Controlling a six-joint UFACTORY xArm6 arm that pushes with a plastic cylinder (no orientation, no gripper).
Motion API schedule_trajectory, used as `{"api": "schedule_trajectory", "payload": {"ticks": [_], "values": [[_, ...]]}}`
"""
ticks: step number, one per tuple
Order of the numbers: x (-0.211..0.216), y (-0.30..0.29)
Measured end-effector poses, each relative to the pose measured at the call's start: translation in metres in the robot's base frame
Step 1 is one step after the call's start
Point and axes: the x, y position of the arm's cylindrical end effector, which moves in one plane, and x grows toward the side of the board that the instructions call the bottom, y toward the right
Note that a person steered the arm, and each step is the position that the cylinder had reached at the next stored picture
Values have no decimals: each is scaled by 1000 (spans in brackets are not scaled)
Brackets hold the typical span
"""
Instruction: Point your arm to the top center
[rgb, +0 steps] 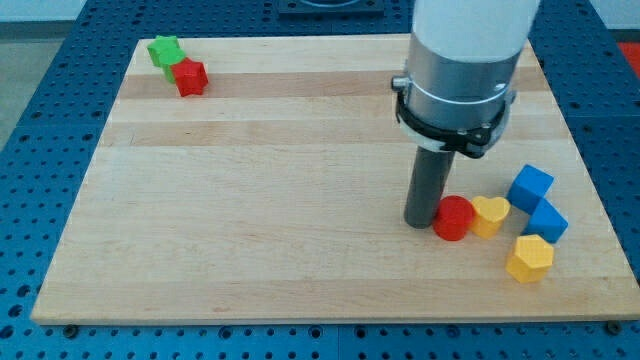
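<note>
Wooden board (300, 200) lies on a blue perforated bench (40, 60). My tip (420, 222) sits at the lower right of the frame, touching or just beside the left side of the red cylinder (453, 217). No pincer on this arm, only the dark rod, so there is nothing to be apart or clamped.

Cluster at lower right: yellow heart (489, 213) against the red cylinder's right side; blue cube (530, 187) above it; a second blue block (547, 221) just below that cube; yellow hexagonal block (529, 259) lowest.

Upper left of the frame: green star (164, 49) touching a second green block, with the red block (190, 76) on its other side.

The board's top centre (320, 50), the target, is well apart from my tip, up and to the left.
</note>
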Motion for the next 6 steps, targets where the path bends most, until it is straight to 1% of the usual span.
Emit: {"api": "schedule_trajectory", "payload": {"ticks": [1,3,4,5,6], "values": [[-2,3],[-131,0],[-196,-48],[-268,-123],[-315,-150]]}}
